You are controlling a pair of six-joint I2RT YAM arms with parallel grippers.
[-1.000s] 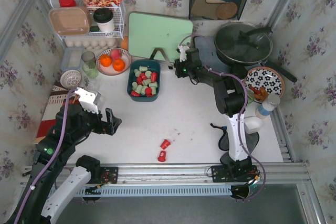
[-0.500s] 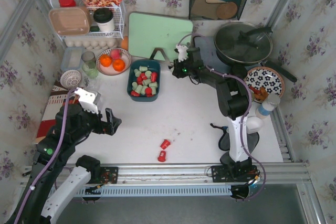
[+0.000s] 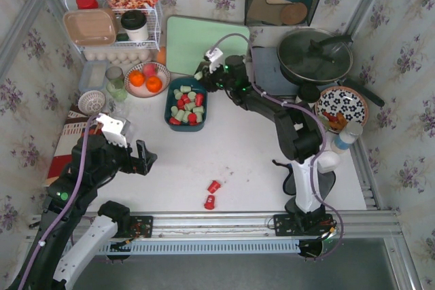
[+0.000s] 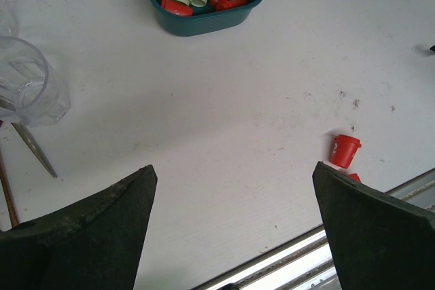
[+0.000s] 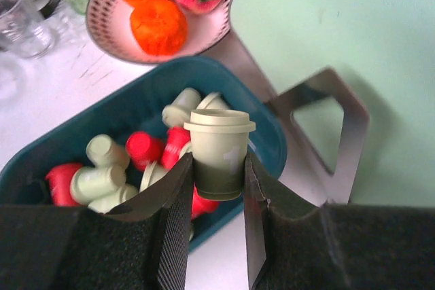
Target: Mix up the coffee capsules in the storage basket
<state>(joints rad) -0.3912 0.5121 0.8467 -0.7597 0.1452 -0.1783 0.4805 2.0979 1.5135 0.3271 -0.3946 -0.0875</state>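
Note:
The dark teal storage basket (image 3: 168,108) sits left of centre and holds several red and pale green coffee capsules (image 3: 187,103). My right gripper (image 3: 204,76) hovers over the basket's far right corner. In the right wrist view it (image 5: 219,168) is shut on an upright pale green capsule (image 5: 219,137) above the basket (image 5: 272,134). Two red capsules (image 3: 214,186) (image 3: 209,202) lie on the table near the front edge. My left gripper (image 3: 139,157) is open and empty at the front left. The left wrist view shows the basket (image 4: 204,24) and a red capsule (image 4: 345,150).
A fruit bowl (image 3: 147,78) stands left of the basket, with a clear glass (image 4: 27,89) nearby. A pale green cutting board (image 3: 207,44) lies behind the basket. A pan (image 3: 314,56) and a patterned plate (image 3: 343,105) are at the right. A white wire rack (image 3: 112,28) stands at the back left.
My right gripper has swung left from beside the cutting board's stand to over the basket's far right corner, carrying the pale green capsule. The left arm has not moved.

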